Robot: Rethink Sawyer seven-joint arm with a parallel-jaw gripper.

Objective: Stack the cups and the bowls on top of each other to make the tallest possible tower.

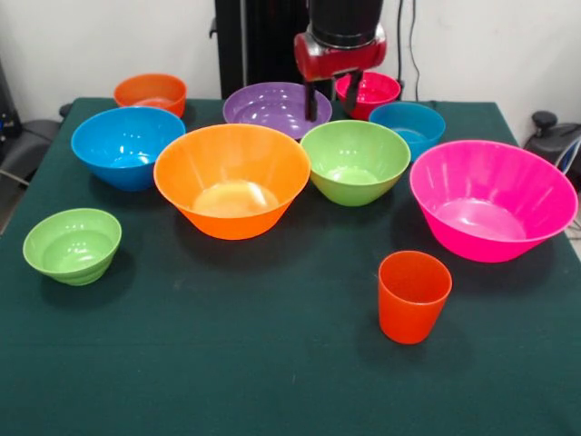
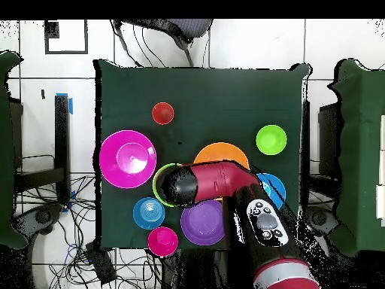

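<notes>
Nearest the camera stands the cup (image 1: 414, 295), upright on the green cloth (image 1: 227, 363), alone at right of centre. Left of it, well apart, sits the small green bowl (image 1: 73, 244). No writing or brand can be read on any piece.

Next row back: the big pink bowl (image 1: 493, 199) at right, just behind the cup, with the mid green bowl (image 1: 355, 161) beside it and the big orange bowl (image 1: 232, 179) at the middle. These last two look close enough to touch, though I cannot be sure. The blue bowl (image 1: 126, 146) sits left of the orange one.

Farther back, the purple bowl (image 1: 277, 108) lies behind the orange and green ones, its rim partly hidden by them. The small blue bowl (image 1: 408, 124) is at right, the small red bowl (image 1: 368, 94) beyond it, the small orange bowl (image 1: 151, 93) far left.

Nothing is stacked; every bowl stands open side up, on its own.

The gripper (image 1: 333, 94) hangs over the mid green bowl, two dark fingers (image 1: 311, 101) pointing down with a gap between them, nothing held. The arm above is cut off at the top edge; from overhead the arm (image 2: 218, 183) covers much of the green bowl.

White wall behind, tiled floor, cables around.
</notes>
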